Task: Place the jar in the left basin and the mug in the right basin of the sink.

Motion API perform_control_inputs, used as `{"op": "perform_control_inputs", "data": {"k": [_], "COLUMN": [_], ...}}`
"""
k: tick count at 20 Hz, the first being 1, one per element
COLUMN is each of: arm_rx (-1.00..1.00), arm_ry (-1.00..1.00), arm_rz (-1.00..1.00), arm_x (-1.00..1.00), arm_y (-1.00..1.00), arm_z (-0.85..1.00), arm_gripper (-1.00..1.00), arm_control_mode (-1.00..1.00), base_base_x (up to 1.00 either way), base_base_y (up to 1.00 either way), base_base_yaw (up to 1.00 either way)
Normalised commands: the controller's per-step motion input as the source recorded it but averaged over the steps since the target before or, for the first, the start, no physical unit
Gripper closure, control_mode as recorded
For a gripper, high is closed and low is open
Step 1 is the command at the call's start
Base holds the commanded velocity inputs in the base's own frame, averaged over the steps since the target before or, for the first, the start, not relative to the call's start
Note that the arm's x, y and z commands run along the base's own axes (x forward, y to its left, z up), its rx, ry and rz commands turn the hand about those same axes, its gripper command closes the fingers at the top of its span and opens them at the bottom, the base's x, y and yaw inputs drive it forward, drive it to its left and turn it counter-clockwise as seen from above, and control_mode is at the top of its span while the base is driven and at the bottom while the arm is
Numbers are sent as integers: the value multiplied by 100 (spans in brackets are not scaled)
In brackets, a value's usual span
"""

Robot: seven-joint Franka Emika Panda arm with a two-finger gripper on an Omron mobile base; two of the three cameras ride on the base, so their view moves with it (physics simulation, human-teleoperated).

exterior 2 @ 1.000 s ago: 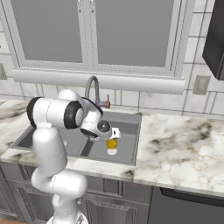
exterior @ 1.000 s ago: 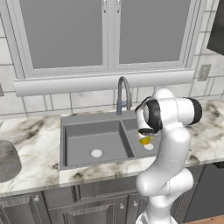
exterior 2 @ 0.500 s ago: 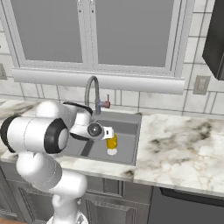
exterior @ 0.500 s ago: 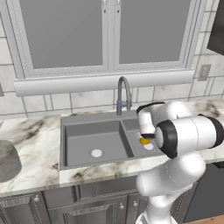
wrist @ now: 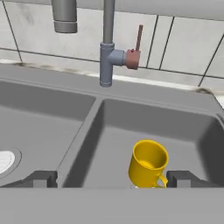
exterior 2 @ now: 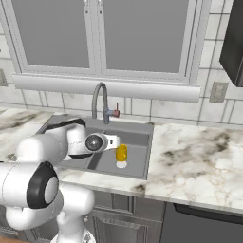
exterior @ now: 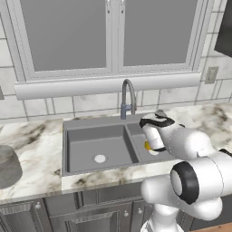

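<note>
Marble counter (exterior 2: 190,156) runs under the tiled wall and the window, with the sink (exterior: 68,136) sunk into it below the gooseneck faucet (exterior: 128,97). From the task's things outward: the mug (wrist: 148,163) stands upright on the floor of the right basin (wrist: 175,127), handle toward me, so I judge that half of the job done. My gripper (wrist: 111,178) is spread as wide as it goes and holds nothing; the mug sits beyond my fingertips (wrist: 43,178) and touches neither, as far as I can tell. The left basin (exterior: 97,147) holds nothing but its pale drain (exterior: 99,158). The jar (exterior: 8,165) stands on the counter, well apart from the sink, at the far left edge of the left base view. So what remains, as I read it, is to reach the jar, grip it and set it in the wider compartment.
</note>
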Motion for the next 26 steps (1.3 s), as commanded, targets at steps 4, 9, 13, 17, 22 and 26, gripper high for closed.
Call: {"op": "perform_control_inputs", "data": {"k": [4, 9, 13, 17, 22, 26], "arm_rx": [9, 12, 9, 3, 7, 20], "arm_ry": [5, 13, 20, 12, 1, 0], "arm_rz": [-10, -18, -21, -11, 3, 19], "arm_x": [0, 0, 0, -2, -3, 0], "arm_y": [0, 0, 0, 1, 0, 0], "arm_z": [67, 55, 45, 31, 5, 0], "arm_gripper": [-100, -100, -100, -100, -100, -100], "arm_control_mode": [-100, -100, -100, -100, -100, -100], "base_base_x": [0, 0, 0, 0, 0, 0], "base_base_y": [0, 0, 0, 0, 0, 0], "base_base_yaw": [0, 0, 0, 0, 0, 0]}}
